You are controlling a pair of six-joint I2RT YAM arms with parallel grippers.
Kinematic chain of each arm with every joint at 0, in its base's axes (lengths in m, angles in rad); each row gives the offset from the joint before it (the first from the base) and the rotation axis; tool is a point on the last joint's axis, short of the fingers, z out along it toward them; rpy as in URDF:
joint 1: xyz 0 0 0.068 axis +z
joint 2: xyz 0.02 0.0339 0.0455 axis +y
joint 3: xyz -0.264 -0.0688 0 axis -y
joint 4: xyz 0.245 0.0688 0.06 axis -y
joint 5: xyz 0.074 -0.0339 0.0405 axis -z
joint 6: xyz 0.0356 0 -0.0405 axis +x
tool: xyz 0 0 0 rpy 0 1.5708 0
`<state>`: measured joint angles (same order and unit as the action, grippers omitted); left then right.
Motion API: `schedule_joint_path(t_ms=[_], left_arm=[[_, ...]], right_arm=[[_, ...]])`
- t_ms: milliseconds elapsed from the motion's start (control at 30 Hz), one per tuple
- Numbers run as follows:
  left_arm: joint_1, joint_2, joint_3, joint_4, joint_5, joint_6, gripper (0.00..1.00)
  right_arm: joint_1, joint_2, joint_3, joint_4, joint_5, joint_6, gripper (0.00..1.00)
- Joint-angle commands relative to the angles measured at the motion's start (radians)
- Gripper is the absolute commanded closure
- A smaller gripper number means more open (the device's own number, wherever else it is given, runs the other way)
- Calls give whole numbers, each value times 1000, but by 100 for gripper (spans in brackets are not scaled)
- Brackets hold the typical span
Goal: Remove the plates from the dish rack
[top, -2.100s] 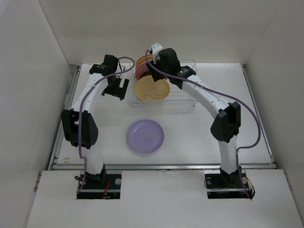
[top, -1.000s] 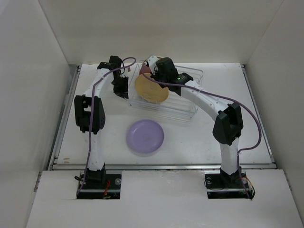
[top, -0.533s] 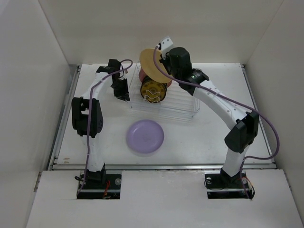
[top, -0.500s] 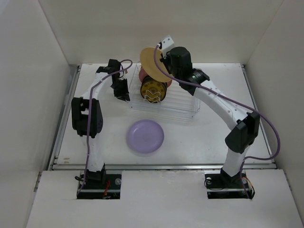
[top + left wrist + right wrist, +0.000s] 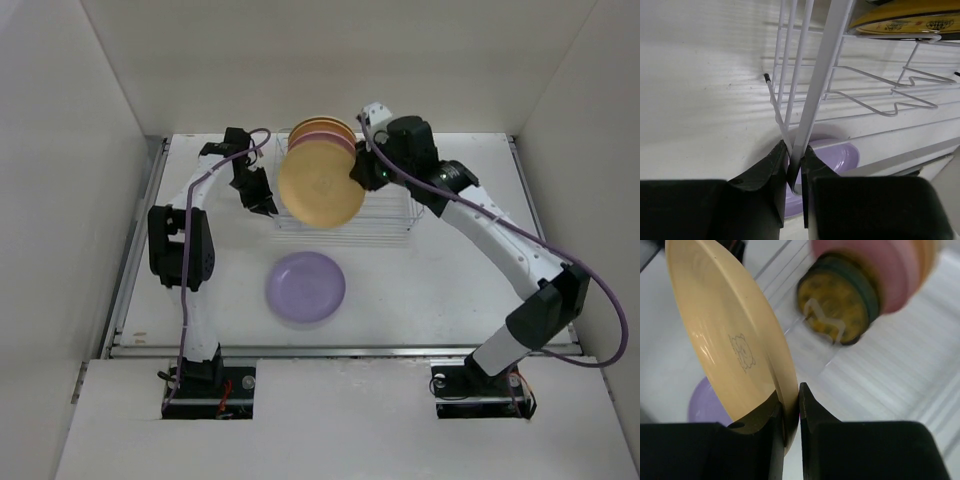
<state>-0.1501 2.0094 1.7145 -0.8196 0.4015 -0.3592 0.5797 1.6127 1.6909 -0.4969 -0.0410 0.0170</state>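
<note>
- Top external view: at least four plates can be counted with certainty.
- One pale yellow plate (image 5: 321,186) hangs in the air, face towards the camera, in front of and above the dish rack (image 5: 388,216). The right gripper (image 5: 357,172) pinches its right rim.
- One pink plate (image 5: 322,129) shows only as a rim above the yellow one. A further orange rim lies behind it.
- One lavender plate (image 5: 305,287) lies flat on the table (image 5: 450,285), near the rack's front side and apart from it.
- The lifted plate hides the left half of the one rack. The left gripper (image 5: 267,206) sits at the rack's left edge.
- Left wrist view: the two fingers of the left gripper are closed tight on a thin white wire of the rack.
- Part of the lavender plate shows past the fingers, cut off by them.
- One dark plate with a gold-patterned centre (image 5: 910,22) sits in the rack at the upper right, cropped by the frame.
- Right wrist view: the two fingers of the right gripper are clamped on the lower rim of the pale yellow plate, which tilts up to the left and bears a small printed mark.
- Beyond it the dark plate and the pink plate stand together, both blurred, with a bent rack wire across the dark one.
- A sliver of the lavender plate shows at the lower left.
</note>
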Motion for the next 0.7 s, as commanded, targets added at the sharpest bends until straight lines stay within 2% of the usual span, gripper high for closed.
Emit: schedule_joint_path(t_ms=[0,167,433,500,533,567,667], left_arm=[[11,49,78,-42,68,-71,100],[11,69,139,-56,31,54,100],[11,78,200,-122,-30,98,100],[11,66,174,-122,-30,98,100],[11,66,165,-113,-30,98,100],[11,66,152,-113,-30,98,100],[11,66,152,-113,-30,98,100]], right_arm=[[52,-42,-153,-58,-309,107,100],[112,-36,-345,23,-329,164,100],[147,153,-333,0,-252,176,100],[147,162,-333,24,-221,187,84],[157,182,-333,24,-208,187,74],[157,191,-324,12,-191,178,58],[186,234,-281,-54,-110,164,43]])
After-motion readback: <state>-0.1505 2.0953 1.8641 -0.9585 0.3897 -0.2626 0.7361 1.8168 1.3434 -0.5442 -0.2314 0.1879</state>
